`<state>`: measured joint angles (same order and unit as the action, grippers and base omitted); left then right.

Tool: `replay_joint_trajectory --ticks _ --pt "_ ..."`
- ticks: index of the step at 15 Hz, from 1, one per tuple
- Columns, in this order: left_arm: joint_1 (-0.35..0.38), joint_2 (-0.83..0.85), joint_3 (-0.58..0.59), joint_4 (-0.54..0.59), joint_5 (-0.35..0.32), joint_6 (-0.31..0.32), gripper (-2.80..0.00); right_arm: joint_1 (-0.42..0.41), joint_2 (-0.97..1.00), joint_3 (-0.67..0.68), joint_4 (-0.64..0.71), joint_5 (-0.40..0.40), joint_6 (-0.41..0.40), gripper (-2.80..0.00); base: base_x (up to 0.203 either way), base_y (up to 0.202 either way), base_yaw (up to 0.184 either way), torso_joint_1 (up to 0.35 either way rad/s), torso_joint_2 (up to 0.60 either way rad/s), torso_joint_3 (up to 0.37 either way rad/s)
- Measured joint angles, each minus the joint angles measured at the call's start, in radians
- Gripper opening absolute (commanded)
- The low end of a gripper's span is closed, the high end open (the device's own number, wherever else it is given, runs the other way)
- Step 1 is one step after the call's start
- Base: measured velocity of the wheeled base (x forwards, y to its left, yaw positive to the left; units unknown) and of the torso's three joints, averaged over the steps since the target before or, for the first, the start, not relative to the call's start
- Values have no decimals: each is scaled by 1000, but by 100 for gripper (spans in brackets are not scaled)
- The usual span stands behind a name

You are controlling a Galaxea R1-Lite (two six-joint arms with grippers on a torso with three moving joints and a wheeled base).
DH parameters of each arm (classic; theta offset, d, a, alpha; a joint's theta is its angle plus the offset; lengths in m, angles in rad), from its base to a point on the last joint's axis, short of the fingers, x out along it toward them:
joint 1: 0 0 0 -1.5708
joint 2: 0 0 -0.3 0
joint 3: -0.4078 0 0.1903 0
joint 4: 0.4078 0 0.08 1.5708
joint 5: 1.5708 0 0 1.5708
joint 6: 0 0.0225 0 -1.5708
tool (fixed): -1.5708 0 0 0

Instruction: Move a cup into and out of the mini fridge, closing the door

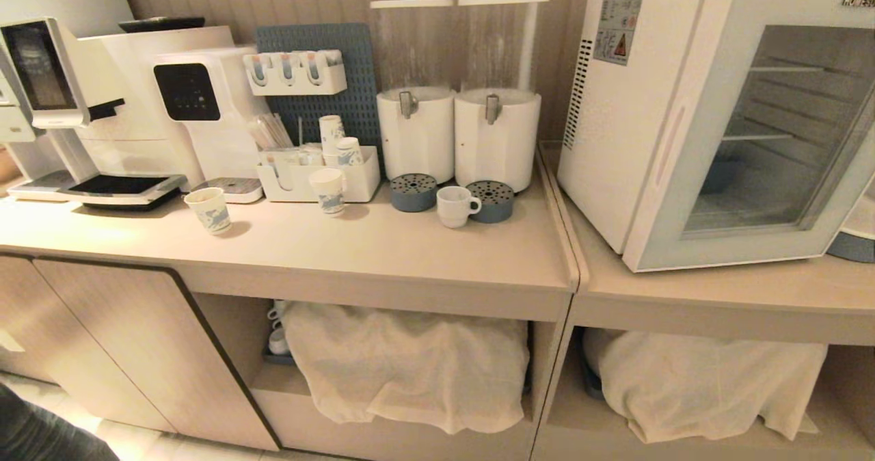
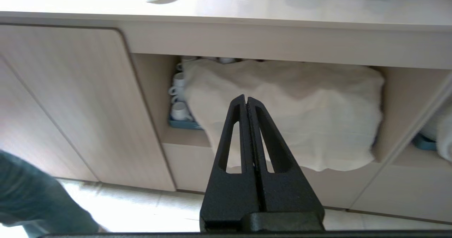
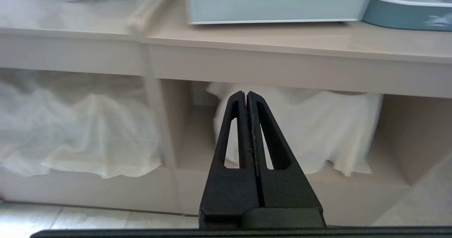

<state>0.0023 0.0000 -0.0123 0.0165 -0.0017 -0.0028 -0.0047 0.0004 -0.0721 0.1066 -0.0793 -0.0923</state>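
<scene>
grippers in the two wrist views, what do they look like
Both look the same. The left end effector and the right end effector each have two matte black, finely textured fingers, broad at the base, tapering to a narrow tip, each with a long triangular cut-out. No cables or markings show.

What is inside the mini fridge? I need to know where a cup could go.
Through the door glass, the mini fridge shows bare wire shelves. A dim bluish shape sits low at the back; what it is cannot be told.
</scene>
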Motion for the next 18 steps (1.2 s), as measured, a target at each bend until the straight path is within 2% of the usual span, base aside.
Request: replay_joint_trajectory --ticks 18 --pt "0 0 1 0 0 0 -280 0 0 0 0 0 0 -280 0 193 0 4 3 2"
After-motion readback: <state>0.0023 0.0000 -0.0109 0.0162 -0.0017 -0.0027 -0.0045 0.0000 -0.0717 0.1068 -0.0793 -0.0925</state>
